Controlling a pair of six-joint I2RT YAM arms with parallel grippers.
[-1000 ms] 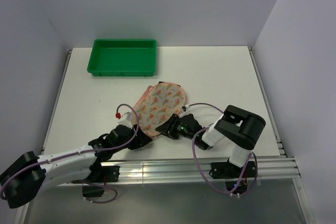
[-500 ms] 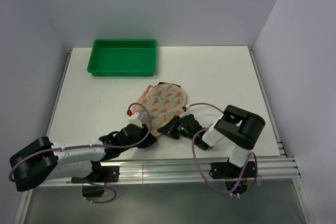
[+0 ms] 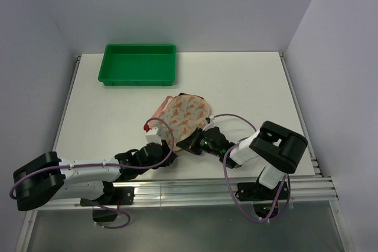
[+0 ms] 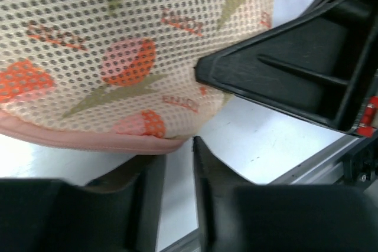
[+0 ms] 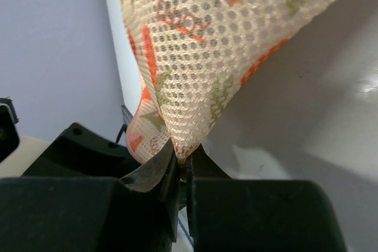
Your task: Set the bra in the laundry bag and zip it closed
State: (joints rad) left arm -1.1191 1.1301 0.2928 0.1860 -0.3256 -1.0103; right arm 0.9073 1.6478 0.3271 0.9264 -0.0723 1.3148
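The pale pink laundry bag (image 3: 184, 114) with orange-and-green print lies mid-table. It fills the left wrist view (image 4: 118, 51), and in the right wrist view its mesh (image 5: 201, 45) hangs taut. My right gripper (image 3: 192, 143) is at the bag's near edge and is shut on a pinch of that mesh (image 5: 183, 156). My left gripper (image 3: 166, 149) lies low at the bag's near left edge. Its jaws (image 4: 177, 156) stand a narrow gap apart with bare table between them, just under the bag's pink edging (image 4: 88, 138). The bra is not in view.
A green plastic tray (image 3: 139, 64) stands at the back left. The right gripper's black body (image 4: 295, 69) sits close to the right of my left fingers. The aluminium rail (image 3: 195, 190) runs along the table's near edge.
My left arm has slid right and forward until its gripper reaches the bag's near edge. The bag lies in much the same place and shape as before. The right gripper has just closed on the bag.
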